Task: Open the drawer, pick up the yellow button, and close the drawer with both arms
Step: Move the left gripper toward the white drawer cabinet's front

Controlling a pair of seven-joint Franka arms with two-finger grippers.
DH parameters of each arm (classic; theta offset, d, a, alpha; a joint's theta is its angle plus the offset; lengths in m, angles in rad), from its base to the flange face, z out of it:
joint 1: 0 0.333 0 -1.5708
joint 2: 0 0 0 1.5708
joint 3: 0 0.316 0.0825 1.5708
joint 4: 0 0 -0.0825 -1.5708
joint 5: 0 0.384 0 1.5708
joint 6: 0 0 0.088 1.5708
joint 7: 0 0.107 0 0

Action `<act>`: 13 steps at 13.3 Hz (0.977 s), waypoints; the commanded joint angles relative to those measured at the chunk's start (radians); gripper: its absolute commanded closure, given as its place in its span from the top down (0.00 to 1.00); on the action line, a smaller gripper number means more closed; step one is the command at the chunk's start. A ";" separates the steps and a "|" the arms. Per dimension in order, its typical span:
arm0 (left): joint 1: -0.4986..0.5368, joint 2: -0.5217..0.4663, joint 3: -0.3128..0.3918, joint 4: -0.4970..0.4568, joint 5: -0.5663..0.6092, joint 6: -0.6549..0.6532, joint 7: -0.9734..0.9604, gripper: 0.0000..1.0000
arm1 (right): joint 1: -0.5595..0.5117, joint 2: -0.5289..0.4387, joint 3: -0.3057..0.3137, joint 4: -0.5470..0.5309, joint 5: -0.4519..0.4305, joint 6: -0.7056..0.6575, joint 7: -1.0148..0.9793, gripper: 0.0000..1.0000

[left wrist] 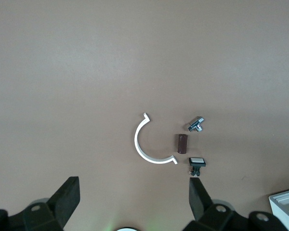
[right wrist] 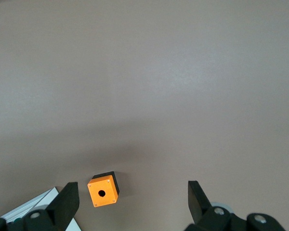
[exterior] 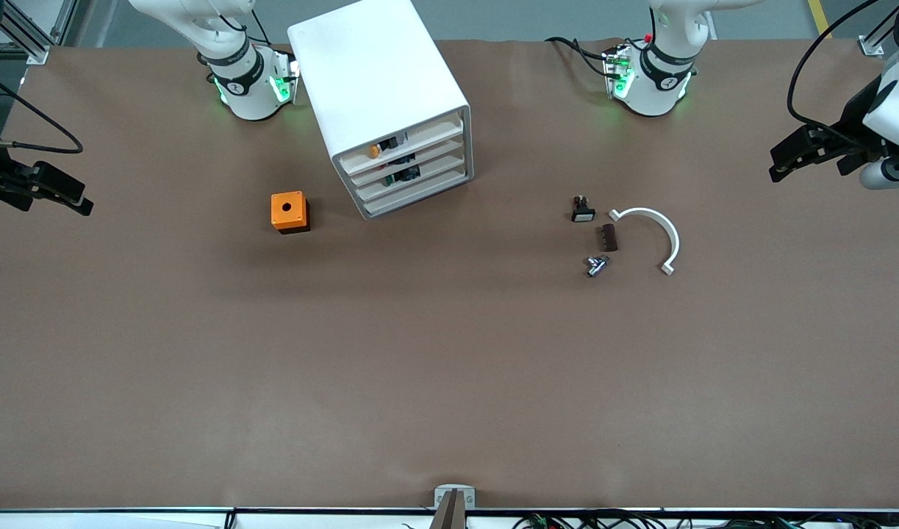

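The white cabinet [exterior: 379, 81] stands near the robots' bases, between them. Its topmost drawer [exterior: 420, 139] sits pushed in. The button's [exterior: 375, 150] orange-yellow cap shows in that drawer's front gap. My left gripper [exterior: 780, 163] hangs up in the air over the left arm's end of the table, open and empty [left wrist: 134, 197]. My right gripper [exterior: 78, 202] hangs over the right arm's end of the table, open and empty [right wrist: 132, 199]. Both are well apart from the cabinet.
An orange cube with a round hole [exterior: 289, 211] [right wrist: 103, 191] sits beside the cabinet. Toward the left arm's end lie a black-and-white switch piece [exterior: 582, 211] [left wrist: 196, 163], a brown block [exterior: 609, 237], a metal fitting [exterior: 596, 265] and a white arc [exterior: 651, 235] [left wrist: 149, 144].
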 commanded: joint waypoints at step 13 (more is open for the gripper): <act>-0.080 0.384 -0.026 0.109 0.008 0.052 -0.217 1.00 | 0.008 -0.010 0.002 -0.006 0.009 0.012 -0.015 1.00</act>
